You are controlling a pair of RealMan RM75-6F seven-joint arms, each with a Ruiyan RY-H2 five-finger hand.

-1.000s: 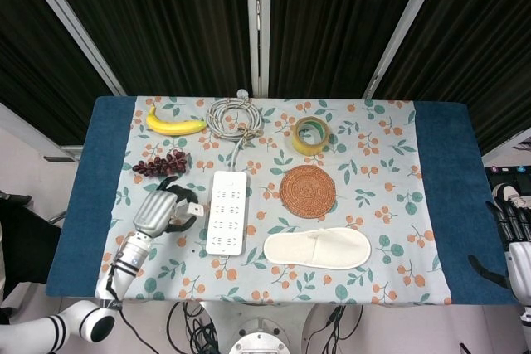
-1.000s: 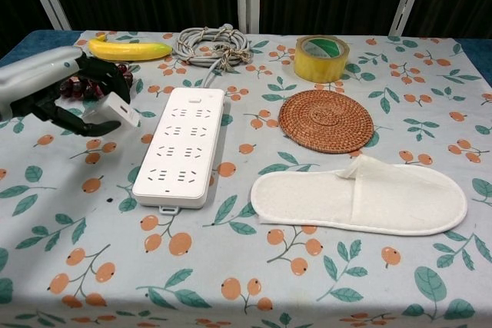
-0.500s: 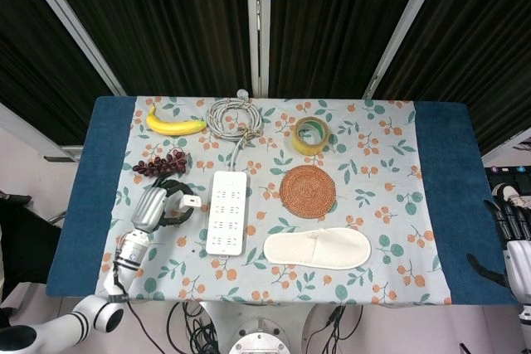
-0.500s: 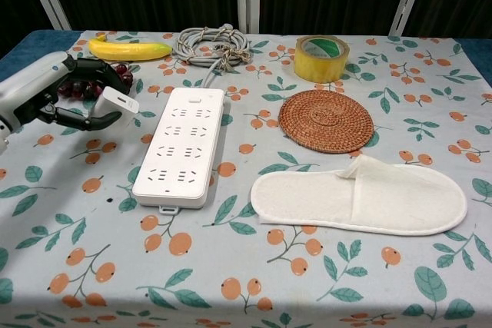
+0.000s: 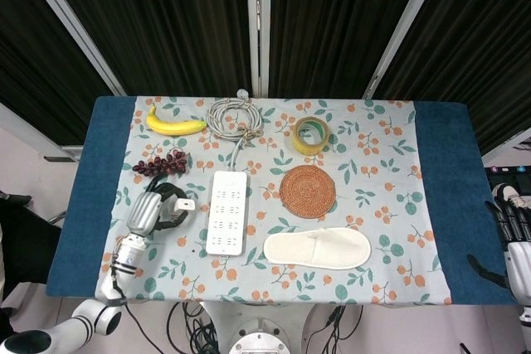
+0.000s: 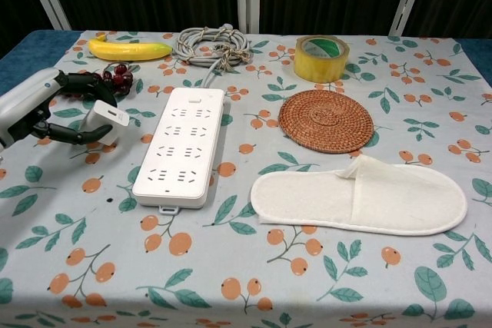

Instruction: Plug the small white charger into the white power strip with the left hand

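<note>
left hand (image 6: 46, 109) holding charger (image 6: 108, 119), USB port end toward power strip (image 6: 181, 146)

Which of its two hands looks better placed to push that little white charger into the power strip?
The left. Its left hand already holds the small white charger, just beside the white power strip. The right hand hangs off the table's far right edge, holding nothing.

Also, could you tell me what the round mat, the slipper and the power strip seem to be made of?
Round mat: looks like woven rattan or similar fibre, brown with concentric coiled rings. Slipper: soft cream fabric, matte and slightly fuzzy, probably terry-like cloth. Power strip: smooth white plastic, faintly glossy, with moulded socket holes.
</note>
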